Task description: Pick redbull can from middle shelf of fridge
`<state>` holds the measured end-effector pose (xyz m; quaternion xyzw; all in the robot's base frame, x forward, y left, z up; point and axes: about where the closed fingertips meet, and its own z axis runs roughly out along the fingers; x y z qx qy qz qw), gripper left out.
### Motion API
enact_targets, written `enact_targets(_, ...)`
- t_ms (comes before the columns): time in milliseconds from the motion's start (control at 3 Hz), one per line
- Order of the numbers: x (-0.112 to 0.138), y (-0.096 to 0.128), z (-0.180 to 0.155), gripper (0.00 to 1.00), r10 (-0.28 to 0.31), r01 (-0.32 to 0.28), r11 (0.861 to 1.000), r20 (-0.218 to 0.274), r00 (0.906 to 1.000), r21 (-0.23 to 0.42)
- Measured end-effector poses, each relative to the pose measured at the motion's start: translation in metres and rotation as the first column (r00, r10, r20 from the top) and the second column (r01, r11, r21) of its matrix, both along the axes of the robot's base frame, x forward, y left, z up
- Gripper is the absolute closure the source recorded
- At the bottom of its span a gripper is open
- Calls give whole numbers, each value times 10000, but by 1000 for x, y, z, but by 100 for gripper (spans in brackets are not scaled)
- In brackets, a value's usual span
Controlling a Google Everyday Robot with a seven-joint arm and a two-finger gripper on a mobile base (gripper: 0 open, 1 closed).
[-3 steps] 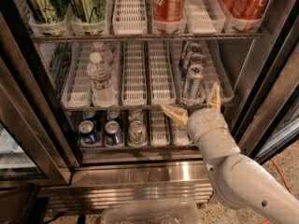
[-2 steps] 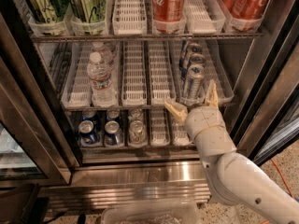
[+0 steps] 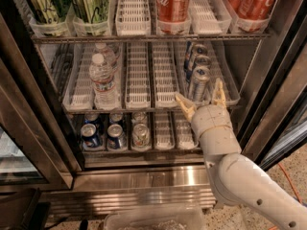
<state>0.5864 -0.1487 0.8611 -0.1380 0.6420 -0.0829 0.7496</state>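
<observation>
The fridge [image 3: 33,143] stands open in front of me. On its middle shelf [image 3: 139,107] a row of slim silver-and-blue redbull cans sits in a white tray at the right; the front redbull can [image 3: 198,84] has a shiny silver top. My gripper [image 3: 202,99] is open, its two tan fingers spread wide. It is just in front of and slightly below the front can, at the shelf's front edge. The left finger [image 3: 185,107] is to the can's lower left and the right finger [image 3: 218,93] is at its right. The gripper holds nothing.
Clear water bottles [image 3: 101,78] stand at the left of the middle shelf. Green cans [image 3: 88,1] and red Coca-Cola cans [image 3: 172,1] fill the level above. Short dark-blue cans [image 3: 116,135] sit below. The dark door frame [image 3: 276,99] runs down close on the right.
My gripper has moved up and forward towards the front redbull can, still open. The cans and bottles have not moved.
</observation>
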Motion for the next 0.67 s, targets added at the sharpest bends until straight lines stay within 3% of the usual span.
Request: enact_targets(667, 13, -12, -5, 28, -669, 673, 9976, -252, 9974, 156)
